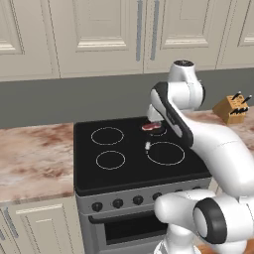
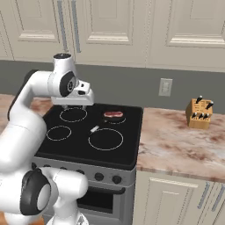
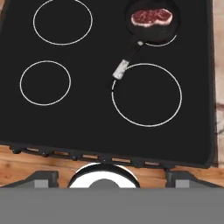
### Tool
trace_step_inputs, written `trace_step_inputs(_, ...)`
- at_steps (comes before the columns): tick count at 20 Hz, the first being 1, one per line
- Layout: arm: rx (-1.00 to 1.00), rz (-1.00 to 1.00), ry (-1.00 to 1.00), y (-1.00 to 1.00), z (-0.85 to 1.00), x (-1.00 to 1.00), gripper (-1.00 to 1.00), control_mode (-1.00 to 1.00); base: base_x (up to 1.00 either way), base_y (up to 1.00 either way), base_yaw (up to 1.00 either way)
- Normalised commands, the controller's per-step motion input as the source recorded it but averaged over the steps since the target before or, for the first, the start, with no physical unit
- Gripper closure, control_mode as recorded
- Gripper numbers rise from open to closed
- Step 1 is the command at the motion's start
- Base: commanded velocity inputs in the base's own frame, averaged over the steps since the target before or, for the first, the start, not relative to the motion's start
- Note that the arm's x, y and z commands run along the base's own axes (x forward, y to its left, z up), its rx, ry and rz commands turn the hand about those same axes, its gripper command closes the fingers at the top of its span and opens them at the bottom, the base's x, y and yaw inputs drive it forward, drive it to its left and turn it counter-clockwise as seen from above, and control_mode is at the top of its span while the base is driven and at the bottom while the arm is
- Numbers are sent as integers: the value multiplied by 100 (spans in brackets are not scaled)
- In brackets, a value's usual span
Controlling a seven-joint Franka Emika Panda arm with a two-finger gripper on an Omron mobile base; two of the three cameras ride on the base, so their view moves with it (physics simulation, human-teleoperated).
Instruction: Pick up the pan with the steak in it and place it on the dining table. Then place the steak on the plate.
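The black pan (image 3: 153,22) sits on the back right burner of the stove (image 3: 87,118), with the red steak (image 3: 152,16) lying flat in it. Its thin handle (image 3: 127,59) points toward the stove's front and ends in a pale tip. The pan (image 2: 113,117) and steak (image 2: 113,114) also show from the right, and the steak (image 1: 150,127) from the left. My gripper (image 2: 74,106) hovers high over the cooktop, pointing down. Seen from the hand, the gripper (image 3: 112,178) is open and holds nothing. The dining table and the plate are out of view.
Marbled counters (image 1: 34,154) (image 2: 176,140) flank the stove. A wooden knife block (image 2: 198,113) (image 1: 232,109) stands at the back of the right counter, to the right of a wall outlet (image 2: 165,86). Cream cabinets (image 1: 99,30) hang above. Knobs (image 1: 118,203) line the stove's front.
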Motion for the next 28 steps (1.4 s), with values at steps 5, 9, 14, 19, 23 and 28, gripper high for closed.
trace_step_inputs(5, -1, -4, 7, -13, -58, 35, -100, -100, 0, 0, 0)
trace_step_inputs(9, 0, -8, 2, -2, -57, 49, -100, -100, 0, 0, 0)
trace_step_inputs(14, 0, -11, 0, 0, -57, 58, -100, -100, 0, 0, 0)
trace_step_inputs(19, 0, -11, 0, 0, -55, 60, -100, -100, 0, 0, 0)
trace_step_inputs(23, 0, -9, 0, 0, -54, 61, -100, -100, 0, 0, 0)
trace_step_inputs(28, 0, -7, 1, 0, -54, 51, -100, -100, 0, 0, 0)
